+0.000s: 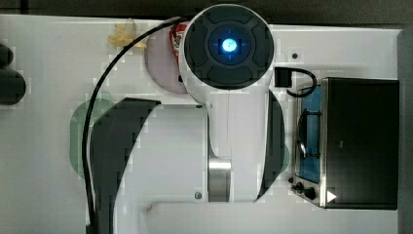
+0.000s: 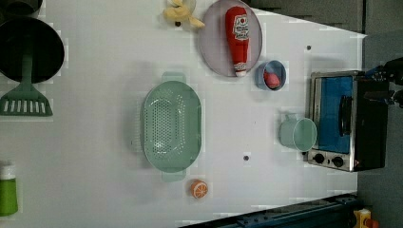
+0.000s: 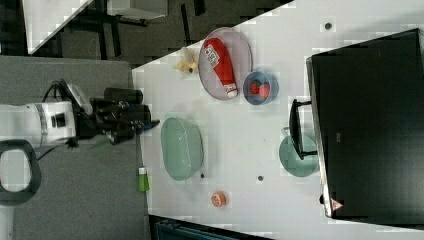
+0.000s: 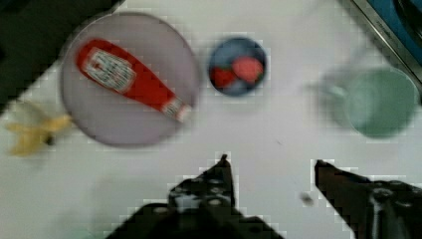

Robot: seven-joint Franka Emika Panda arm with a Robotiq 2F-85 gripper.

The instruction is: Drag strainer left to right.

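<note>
From the top view the arm (image 1: 229, 97) pretty much hid the middle of the white surface (image 1: 44, 161), and I could just spot a slice of the mint-green strainer (image 1: 78, 131) poking out on the top view's left, with the toaster oven (image 1: 360, 141) off on the top view's right.

In the left view the strainer (image 2: 172, 126) sat out in the open in the middle of the surface (image 2: 95, 180), an oval perforated tub with a small tab at each end. An orange half (image 2: 199, 189) lay just beside its lower end, the ketchup bottle (image 2: 238, 38) rested on a grey plate (image 2: 214, 47), and the mint mug (image 2: 298, 134) stood right by the oven (image 2: 342, 118).

The right view had the hand (image 3: 150, 122) high above the middle of the surface, well clear of the strainer (image 3: 181, 148).

The wrist view showed the hand (image 4: 271, 162) with its two fingers (image 4: 219, 179) spread apart and nothing between them, bare surface (image 4: 268, 124) underneath. Ahead of the hand were the plate (image 4: 129, 79) with ketchup (image 4: 132, 79), a blue bowl (image 4: 238, 65), the mug (image 4: 380, 102) and a banana peel (image 4: 32, 134).
</note>
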